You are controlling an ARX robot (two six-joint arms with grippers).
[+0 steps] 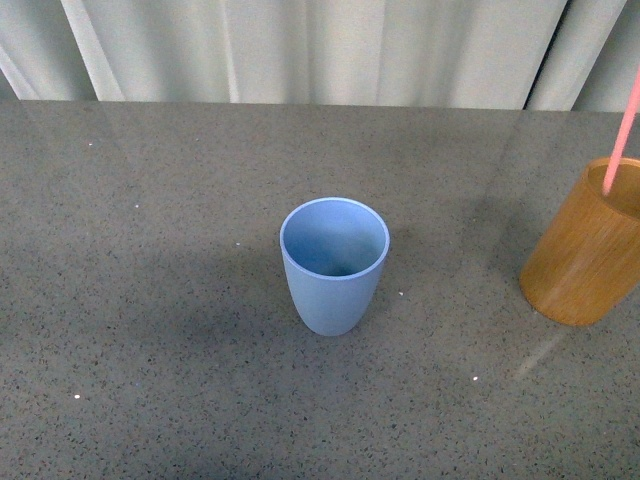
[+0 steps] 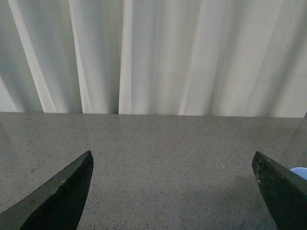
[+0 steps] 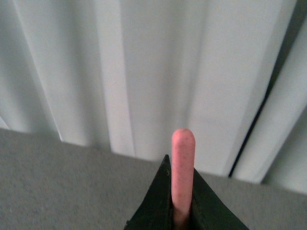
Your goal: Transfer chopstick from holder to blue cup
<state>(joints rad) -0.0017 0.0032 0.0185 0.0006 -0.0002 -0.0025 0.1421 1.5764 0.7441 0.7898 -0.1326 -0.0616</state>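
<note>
The light blue cup (image 1: 333, 263) stands upright and empty in the middle of the grey table. At the right edge is the orange-brown wooden holder (image 1: 587, 250), with the pink chopstick (image 1: 622, 130) rising out of it and leaving the front view at the right. Neither gripper shows in the front view. In the right wrist view my right gripper (image 3: 180, 191) is shut on the chopstick (image 3: 183, 163), whose rounded end sticks out past the dark fingertips. My left gripper (image 2: 172, 167) is open over bare table, and a sliver of the blue cup (image 2: 300, 171) shows beside one finger.
A speckled grey table (image 1: 150, 300) fills the scene, and its far edge meets a white pleated curtain (image 1: 320, 50). Open tabletop lies between the cup and the holder.
</note>
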